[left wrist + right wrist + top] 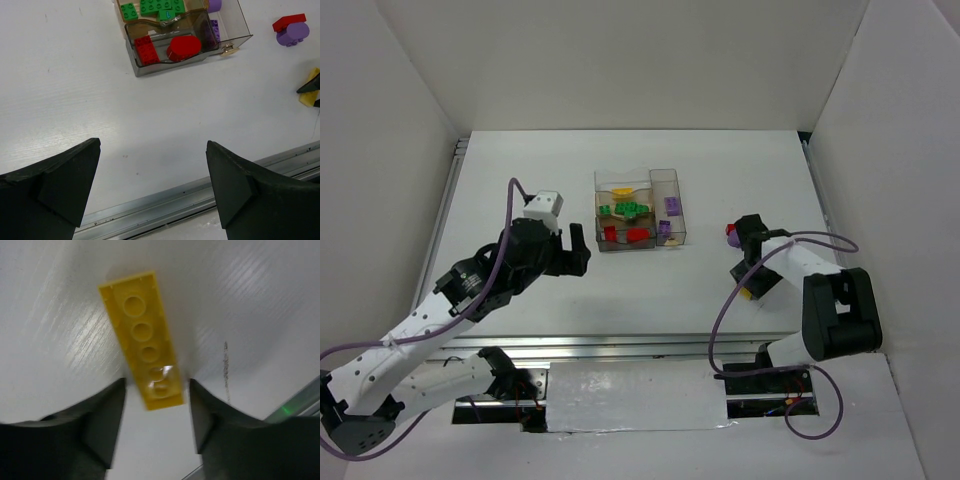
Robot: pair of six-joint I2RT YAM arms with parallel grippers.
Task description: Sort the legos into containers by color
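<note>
At the left of the counter (pixel 520 180): left end effector (pixel 152 146) hangs over bare surface, jaws spread wide, nothing between them. It points toward the tray.

Centre, toward the far side: clear smoky tray (pixel 597 212), near the left end effector's fingertips but apart from them.
- Three short compartments run in a column.
- Far one holds a yellow brick (pixel 620 190).
- Middle one holds green bricks (pixel 623 210).
- Nearest one holds red bricks (pixel 625 236). The left wrist view shows a studded block and a rounded piece side by side.
- Long narrow compartment on the tray's right side holds purple bricks (pixel 669 206).

Right of the tray, apart from it: a loose red piece (pixel 289 21) touching a round purple piece (pixel 292 36) on the counter.

Near right: right end effector (pixel 157 381) sits low over a yellow plate (pixel 142 340) lying flat, with a single row of circles along its length. Jaws are partly apart and flank the plate's near end. A thin strip of counter shows on each side, so no contact is seen. Finger edges are blurred.
</note>
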